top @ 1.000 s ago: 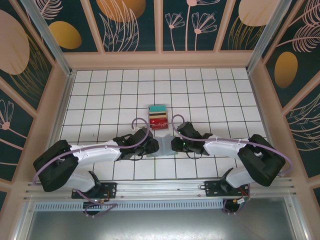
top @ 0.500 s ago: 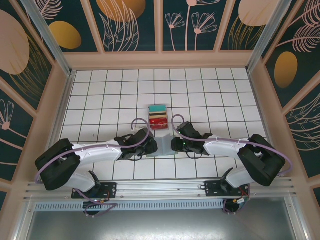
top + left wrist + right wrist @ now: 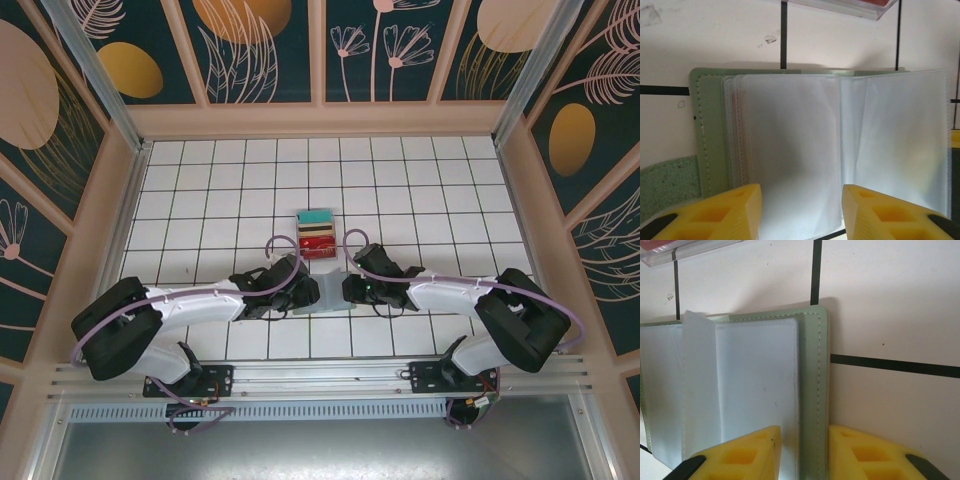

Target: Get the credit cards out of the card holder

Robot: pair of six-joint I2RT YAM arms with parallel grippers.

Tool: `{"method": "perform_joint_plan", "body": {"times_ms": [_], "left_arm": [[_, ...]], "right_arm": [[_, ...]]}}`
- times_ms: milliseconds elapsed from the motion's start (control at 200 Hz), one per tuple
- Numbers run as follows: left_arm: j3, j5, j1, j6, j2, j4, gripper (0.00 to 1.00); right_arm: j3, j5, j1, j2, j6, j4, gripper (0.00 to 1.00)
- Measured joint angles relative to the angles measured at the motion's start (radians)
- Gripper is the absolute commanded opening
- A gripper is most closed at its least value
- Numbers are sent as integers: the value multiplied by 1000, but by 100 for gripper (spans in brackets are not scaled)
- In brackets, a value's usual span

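Two arms meet at card holder (image 3: 328,293), open flat on worktop (image 3: 220,190), near side of clear tray (image 3: 317,234). Left gripper (image 3: 800,190) fingers apart, astride clear sleeves (image 3: 790,140). Right gripper (image 3: 804,432) open astride holder's green right edge.

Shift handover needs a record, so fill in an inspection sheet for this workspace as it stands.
Surface: white tiled tabletop with black grid lines, a few small scuffs.
Job's things: small grey-green bifold card holder lies open and flat, its clear plastic sleeves fanned; whether cards sit inside cannot be told.
Clutter: clear plastic tray holding a teal, tan and red stack, just beyond the holder.
Claws: left claw open over the sleeves; right claw astride the cover's right edge, grip unclear.
Cables: purple cables arch over both wrists.
Surroundings: dark teal leaf-print wall panels; metal rail by the arm bases.
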Motion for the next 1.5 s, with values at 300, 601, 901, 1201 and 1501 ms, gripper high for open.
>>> {"method": "perform_joint_plan", "body": {"times_ms": [300, 601, 901, 1201, 1501], "left_arm": [[0, -1, 0, 0, 23, -4, 46], [0, 49, 0, 5, 33, 57, 56], [0, 105, 0, 8, 57, 123, 58], [35, 149, 0, 19, 105, 165, 57], [102, 201, -1, 43, 155, 196, 54]], "right_arm": [[0, 0, 0, 0, 11, 1, 31], [0, 0, 0, 0, 14, 1, 31], [0, 1, 1, 2, 14, 2, 31], [1, 9, 5, 2, 14, 2, 31], [1, 15, 5, 1, 22, 0, 33]]}}
